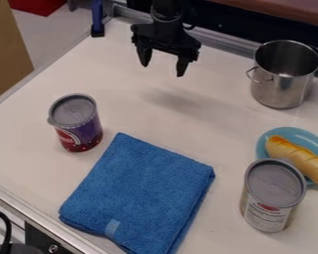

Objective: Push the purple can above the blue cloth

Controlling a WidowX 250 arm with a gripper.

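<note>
Because the purple-and-red cylindrical can (88, 131), upright just left of the folded blue fabric cloth (140, 191), looks stiff-walled and liable to tip if pushed high, we would set our empty, widely spread black two-finger gripper (163, 62) low against its side.

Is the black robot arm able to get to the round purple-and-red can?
Probably yes. Its open black two-finger hand hangs above the white table, and nothing stands between it and the can, though I can't tell how far it stretches.
</note>
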